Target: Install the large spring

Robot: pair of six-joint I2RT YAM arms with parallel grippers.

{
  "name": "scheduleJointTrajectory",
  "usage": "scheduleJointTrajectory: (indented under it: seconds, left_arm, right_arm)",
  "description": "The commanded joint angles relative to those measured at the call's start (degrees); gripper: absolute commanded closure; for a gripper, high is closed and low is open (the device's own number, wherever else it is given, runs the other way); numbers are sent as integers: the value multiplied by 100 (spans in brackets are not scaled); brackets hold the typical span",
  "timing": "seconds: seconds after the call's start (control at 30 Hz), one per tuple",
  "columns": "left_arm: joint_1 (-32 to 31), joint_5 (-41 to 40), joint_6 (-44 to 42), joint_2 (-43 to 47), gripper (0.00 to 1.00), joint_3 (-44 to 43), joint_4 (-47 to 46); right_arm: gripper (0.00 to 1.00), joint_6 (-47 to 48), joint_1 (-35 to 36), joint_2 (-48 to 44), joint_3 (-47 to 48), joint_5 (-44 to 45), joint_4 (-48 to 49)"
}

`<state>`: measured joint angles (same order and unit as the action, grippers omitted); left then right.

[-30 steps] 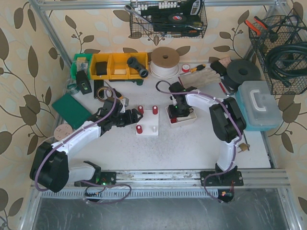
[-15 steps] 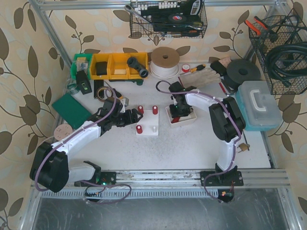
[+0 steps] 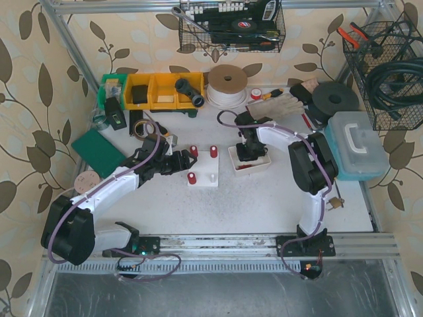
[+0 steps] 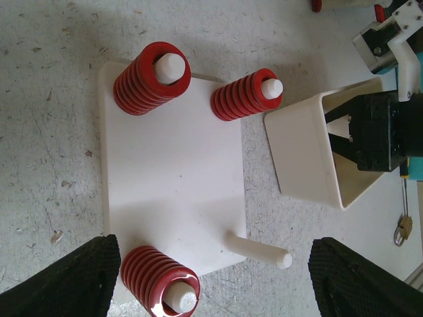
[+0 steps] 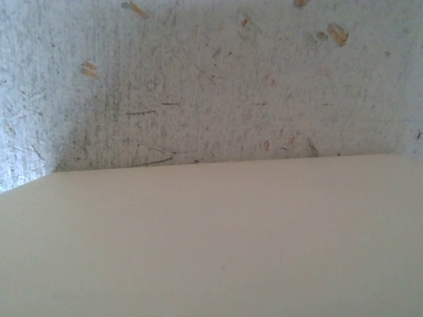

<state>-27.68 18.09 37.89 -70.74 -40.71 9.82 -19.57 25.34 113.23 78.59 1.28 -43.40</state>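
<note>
A white base plate (image 4: 173,172) carries three red springs (image 4: 152,79) on pegs and one bare peg (image 4: 259,249). My left gripper (image 4: 221,290) hovers just left of the plate (image 3: 202,173) and is open, its black fingers (image 4: 73,281) standing to either side of the plate's near edge and holding nothing. My right gripper (image 3: 248,156) reaches down into the small white tray (image 3: 264,165). Its wrist view shows only the tray wall (image 5: 211,244) and the table. A bit of red (image 3: 245,166) lies in the tray. I cannot tell whether that is the large spring or whether it is gripped.
Yellow bins (image 3: 162,91), a tape roll (image 3: 227,82), gloves (image 3: 274,102) and a black disc (image 3: 335,99) line the back. A pale blue case (image 3: 357,145) stands to the right and a green pad (image 3: 99,150) to the left. A small padlock (image 4: 401,228) lies in front of the case.
The right gripper has closed its jaws inside the tray and shifted slightly. The left arm and the plate have not moved.
</note>
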Motion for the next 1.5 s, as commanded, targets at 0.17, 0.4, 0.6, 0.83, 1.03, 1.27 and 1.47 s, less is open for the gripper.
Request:
scheduleJointTrajectory:
  seconds: [0.17, 0.4, 0.6, 0.83, 1.03, 1.27, 1.47]
  left_arm:
    - [70, -13, 34, 130, 19, -122, -49]
    - [72, 19, 34, 148, 19, -104, -94]
    - [70, 62, 24, 141, 19, -91, -142]
    - [75, 88, 17, 182, 19, -56, -198]
    - [77, 99, 17, 192, 19, -43, -227]
    - [77, 107, 4, 210, 19, -25, -266]
    - [79, 107, 4, 210, 19, -16, -271]
  right_arm:
    - [96, 36, -3, -475, 488, 57, -431]
    - [63, 25, -3, -716, 340, 79, -627]
    - [35, -72, 2, -897, -2, 107, -934]
    - [34, -6, 79, -822, -99, 161, -1272]
    - [32, 32, 186, -679, -36, 203, -1484]
    - [24, 54, 296, -195, 30, 466, -1574]
    - [30, 83, 297, 201, 78, 530, -1391]
